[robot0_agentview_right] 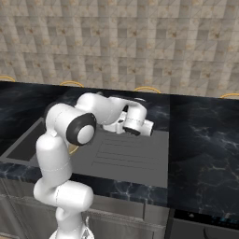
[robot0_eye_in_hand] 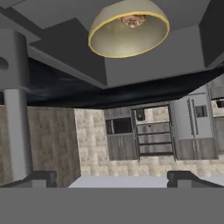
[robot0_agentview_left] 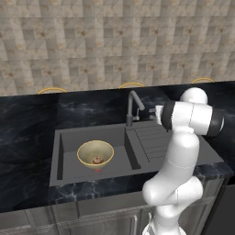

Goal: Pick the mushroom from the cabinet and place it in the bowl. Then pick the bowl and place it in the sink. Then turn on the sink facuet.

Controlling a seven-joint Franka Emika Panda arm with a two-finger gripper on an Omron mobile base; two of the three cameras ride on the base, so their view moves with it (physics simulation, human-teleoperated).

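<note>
The sink [robot0_agentview_left: 69, 137] already holds the bowl [robot0_agentview_left: 95, 153], and the mushroom [robot0_agentview_left: 97, 160] sits inside it, so only the faucet [robot0_agentview_left: 132, 106] seems left to turn on. The gripper [robot0_eye_in_hand: 112, 177] is beside the faucet, fingers spread and empty.

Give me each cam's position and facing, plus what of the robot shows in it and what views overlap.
Left base view: behind the arm on its left, looking down at the sink, bowl, mushroom and faucet; the arm rises lower right.
Right base view: behind on the right, over the drainboard; the arm rises lower left, pincer by the faucet.
Hand view: on the hand, rolled upside down, facing left over the basin; open dark fingertips at the bottom.
Shared: left base and hand views both show bowl and mushroom.
</note>
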